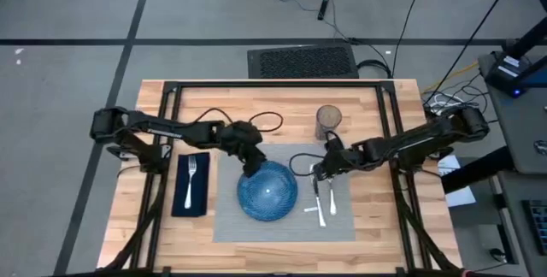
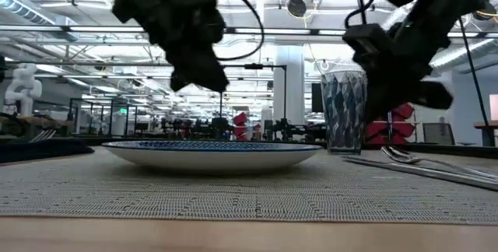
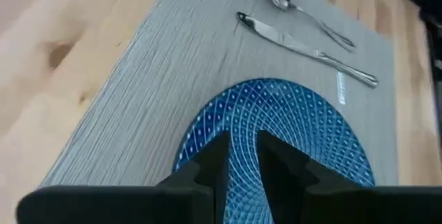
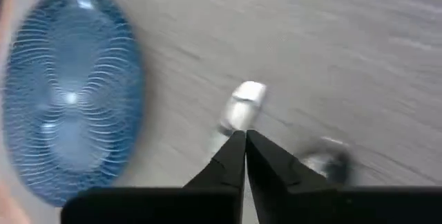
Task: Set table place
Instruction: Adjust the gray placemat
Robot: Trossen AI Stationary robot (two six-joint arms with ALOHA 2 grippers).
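Tabletop (image 1: 376, 226): light butcher-block wood with thin black frame rails; it carries everything below.
Placemat (image 1: 342, 226): light-grey rectangle lying flat on the middle of the tabletop, toward its front edge; a small white tag shows on it in the left wrist view.
Plate (image 1: 267, 191): round blue patterned dish on the left half of the placemat, lying flat.
Knife (image 1: 318, 206): on the placemat just right of the plate, lengthwise front to back.
Spoon (image 1: 332, 198): on the placemat just right of the knife, roughly parallel to it.
Glass (image 1: 328, 121): patterned tumbler standing upright on bare wood behind the placemat's far edge, right of centre.
Napkin (image 1: 192, 185): dark navy cloth on the wood left of the placemat, apart from it.
Fork (image 1: 191, 179): silver, lying lengthwise on the napkin.
Left gripper (image 1: 253, 167): above the far rim of the plate; its fingers (image 3: 215, 160) stand slightly apart with a narrow gap and nothing between them.
Right gripper (image 1: 319, 172): above the far ends of the knife and spoon, near the placemat's far edge; its fingers are pressed together, holding nothing, with the knife's blade just beyond the tips.
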